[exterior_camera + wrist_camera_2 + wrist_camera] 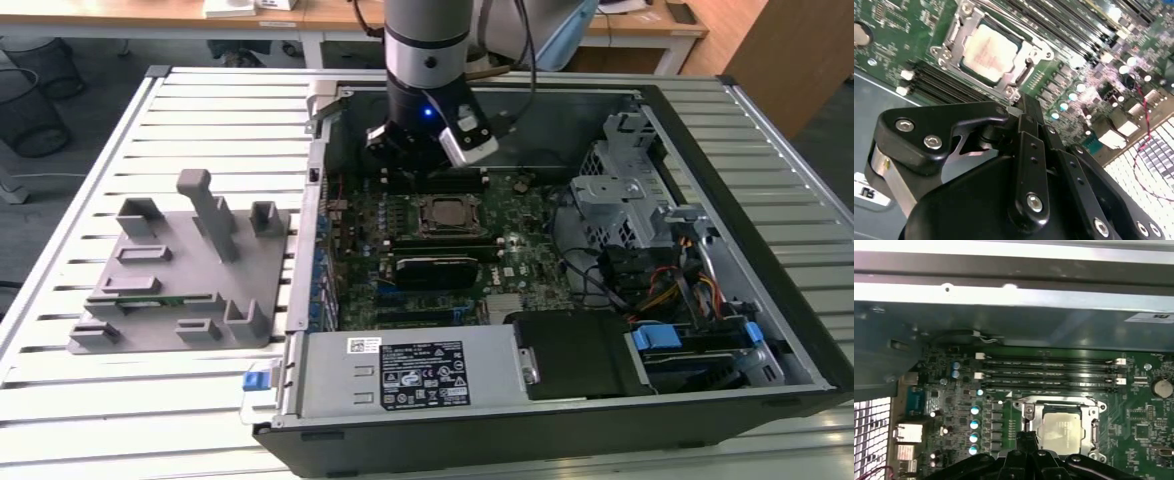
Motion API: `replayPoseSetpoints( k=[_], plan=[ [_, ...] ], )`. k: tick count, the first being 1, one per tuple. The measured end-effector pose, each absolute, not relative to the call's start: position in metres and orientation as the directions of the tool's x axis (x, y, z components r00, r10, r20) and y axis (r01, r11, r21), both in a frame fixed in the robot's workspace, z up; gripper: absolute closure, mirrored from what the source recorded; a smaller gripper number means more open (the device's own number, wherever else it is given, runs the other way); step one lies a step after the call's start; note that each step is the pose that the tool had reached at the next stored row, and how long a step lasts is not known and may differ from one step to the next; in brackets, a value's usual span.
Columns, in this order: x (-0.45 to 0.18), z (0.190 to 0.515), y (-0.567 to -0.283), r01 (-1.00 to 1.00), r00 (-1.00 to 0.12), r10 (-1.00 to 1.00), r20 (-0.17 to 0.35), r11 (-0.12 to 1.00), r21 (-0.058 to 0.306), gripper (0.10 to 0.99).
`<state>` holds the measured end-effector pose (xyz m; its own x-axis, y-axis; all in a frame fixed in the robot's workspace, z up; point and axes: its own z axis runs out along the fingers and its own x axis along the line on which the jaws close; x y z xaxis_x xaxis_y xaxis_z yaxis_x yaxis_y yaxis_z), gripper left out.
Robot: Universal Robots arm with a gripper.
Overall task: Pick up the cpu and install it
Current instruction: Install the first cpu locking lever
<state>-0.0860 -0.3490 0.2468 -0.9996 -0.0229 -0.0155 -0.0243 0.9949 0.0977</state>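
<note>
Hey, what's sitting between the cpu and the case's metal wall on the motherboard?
In the first wrist view, the long black memory slots run across the green board between the cpu, seated in its socket frame, and the grey case wall.

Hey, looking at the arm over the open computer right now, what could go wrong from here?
1. The cpu already lies in the socket with its metal frame closed; any bump from the gripper just above it might scratch it.
2. The memory slots sit right beside the socket, so a sideways drift might clip their latches.
3. The case wall rises close by, leaving little room for the arm.
</note>
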Motion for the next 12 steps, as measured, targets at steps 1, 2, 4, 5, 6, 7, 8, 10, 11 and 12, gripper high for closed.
replayPoseSetpoints(
  k=[1, 2, 4, 5, 6, 7, 8, 10, 11, 12],
  plan=[
    [-0.088, 0.247, -0.349, -0.024, -1.000, -0.023, -0.015, 0.995, 0.098, 0.980],
    [-0.091, 0.247, -0.349, -0.024, -1.000, -0.023, -0.016, 0.995, 0.098, 0.980],
    [-0.095, 0.247, -0.349, -0.024, -1.000, -0.023, -0.016, 0.995, 0.098, 0.980],
    [-0.096, 0.247, -0.349, -0.024, -1.000, -0.023, -0.016, 0.995, 0.098, 0.980],
    [-0.098, 0.247, -0.349, -0.024, -1.000, -0.023, -0.016, 0.995, 0.098, 0.980],
    [-0.100, 0.247, -0.349, -0.024, -1.000, -0.023, -0.016, 0.995, 0.098, 0.980],
    [-0.102, 0.247, -0.349, -0.024, -1.000, -0.023, -0.015, 0.995, 0.098, 0.980],
    [-0.106, 0.247, -0.347, -0.024, -1.000, -0.023, -0.016, 0.995, 0.098, 0.980],
    [-0.107, 0.247, -0.346, -0.024, -1.000, -0.023, -0.016, 0.995, 0.098, 0.980],
    [-0.108, 0.247, -0.344, -0.024, -1.000, -0.023, -0.015, 0.995, 0.098, 0.980]
  ],
)
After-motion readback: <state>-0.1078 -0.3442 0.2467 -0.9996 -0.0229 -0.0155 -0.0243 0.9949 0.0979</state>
